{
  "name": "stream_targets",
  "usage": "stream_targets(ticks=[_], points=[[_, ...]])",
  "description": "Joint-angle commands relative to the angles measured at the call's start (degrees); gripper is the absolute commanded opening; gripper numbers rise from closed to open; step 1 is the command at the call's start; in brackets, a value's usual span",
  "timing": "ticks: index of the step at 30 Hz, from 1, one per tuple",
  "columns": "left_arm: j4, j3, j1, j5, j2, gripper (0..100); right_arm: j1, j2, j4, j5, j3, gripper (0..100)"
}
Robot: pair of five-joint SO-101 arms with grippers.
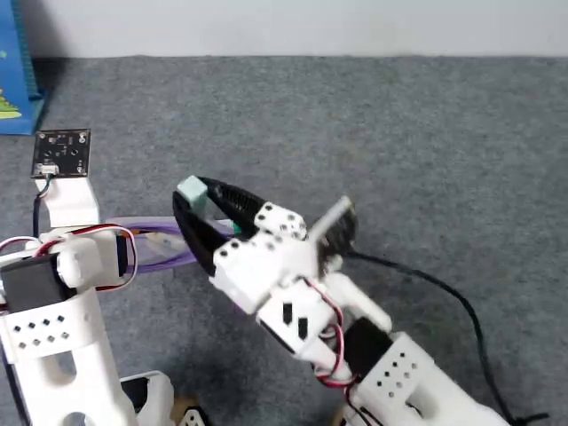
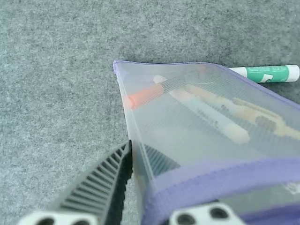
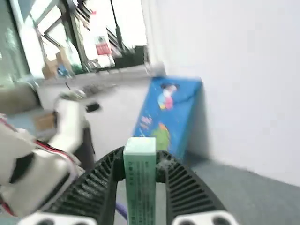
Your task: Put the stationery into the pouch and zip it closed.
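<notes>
Plainly, the right gripper (image 3: 140, 157) is clenched on a pale green eraser (image 3: 139, 187), pinching its long sides with one end standing proud of the fingertips. In the high view that eraser (image 1: 190, 189) hangs over the grey felt table (image 1: 426, 133), between 9 and 10 o'clock from the frame's middle. The mesh pouch (image 1: 155, 244) lies toward 8 o'clock from it, and the left gripper (image 2: 140, 161) is closed on the pouch's purple-trimmed edge. Through the mesh show an orange-capped marker (image 2: 145, 95) and a white pen (image 2: 211, 119). A green-and-white marker (image 2: 267, 73) lies on the felt just beside the pouch, outside it.

The eraser is probably light, firm and slightly grippy, so a mid-body pinch should hold with little force. The pouch is the awkward thing. It looks thin, limp and slippery, and will likely sag wherever it is unsupported. The stiffer trim by the zip is the sensible hold, keeping the mouth spread. The loose marker is round and may roll, so it is best taken across its barrel near the middle.
</notes>
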Motion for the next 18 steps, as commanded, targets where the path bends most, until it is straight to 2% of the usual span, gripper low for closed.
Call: stream_targets(ticks=[1, 7, 12, 18], points=[[-1.58, -0.31, 0.0, 0.0, 0.0, 1, -1.8, -3.47, -4.0, -0.35, 0.62, 0.8], [-1.58, -0.4, 0.0, 0.0, 0.0, 1, -5.41, -3.56, -4.53, -0.53, 2.73, 0.8], [-1.58, -0.31, 0.0, 0.0, 0.0, 1, -5.32, -1.36, -4.97, -0.53, 3.43, 0.8], [-1.32, -0.31, -0.26, 0.0, 0.0, 1, -5.23, 9.45, -16.22, -0.44, 3.43, 0.8]])
